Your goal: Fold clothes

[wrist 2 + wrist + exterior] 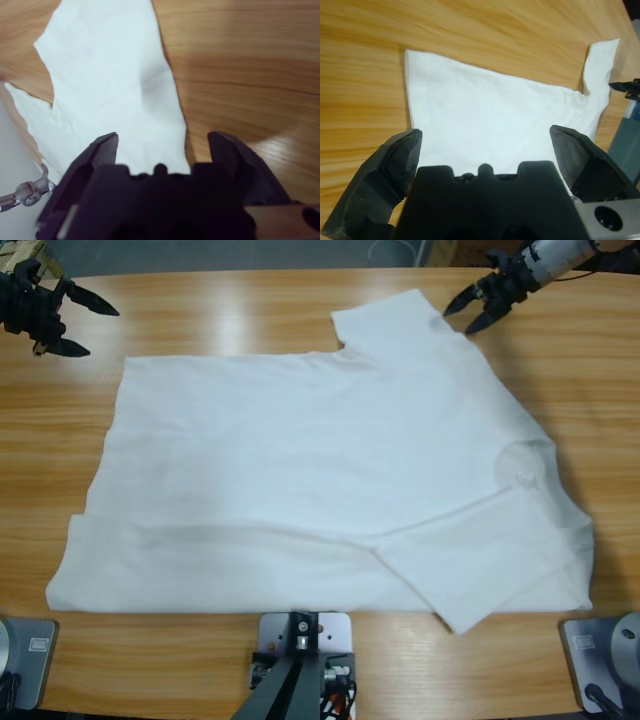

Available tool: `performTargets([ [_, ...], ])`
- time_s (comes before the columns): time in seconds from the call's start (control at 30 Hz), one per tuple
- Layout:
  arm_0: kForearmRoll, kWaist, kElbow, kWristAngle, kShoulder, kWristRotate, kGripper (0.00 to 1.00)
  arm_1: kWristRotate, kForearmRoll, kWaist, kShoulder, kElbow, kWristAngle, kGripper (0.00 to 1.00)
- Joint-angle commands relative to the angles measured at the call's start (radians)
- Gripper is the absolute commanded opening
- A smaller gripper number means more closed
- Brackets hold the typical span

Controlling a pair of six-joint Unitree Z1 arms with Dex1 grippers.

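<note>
Your T-shirt lies partly folded across the table, collar to your right; left gripper and right gripper both hang apart, empty, at its far corners; grab one layer only and it may bunch.

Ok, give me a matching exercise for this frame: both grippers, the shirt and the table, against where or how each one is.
1. left gripper
2. right gripper
3. T-shirt
4. table

a. white, partly folded
b. open, at the edge of the sleeve
c. wooden, under the cloth
d. open, over wood, clear of the cloth

Pairs: 1-d, 2-b, 3-a, 4-c
</note>
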Motion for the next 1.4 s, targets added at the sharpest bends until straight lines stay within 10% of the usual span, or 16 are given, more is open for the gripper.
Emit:
performTargets([
  [0.03, 0.009, -0.006, 0.040, -0.019, 0.053, 0.015, 0.996, -0.006, 0.021, 0.056, 0.097, -0.022, 0.027, 0.723],
  [0.5, 0.009, -0.004, 0.063, -0.025, 0.037, 0.015, 0.996, -0.010, 0.073, 0.061, 0.148, -0.112, -0.011, 0.006],
  [1.4, 0.009, 0.005, -0.156, 0.044, 0.319, 0.173, 0.998, -0.059, 0.107, 0.062, 0.110, -0.123, -0.037, 0.000],
])
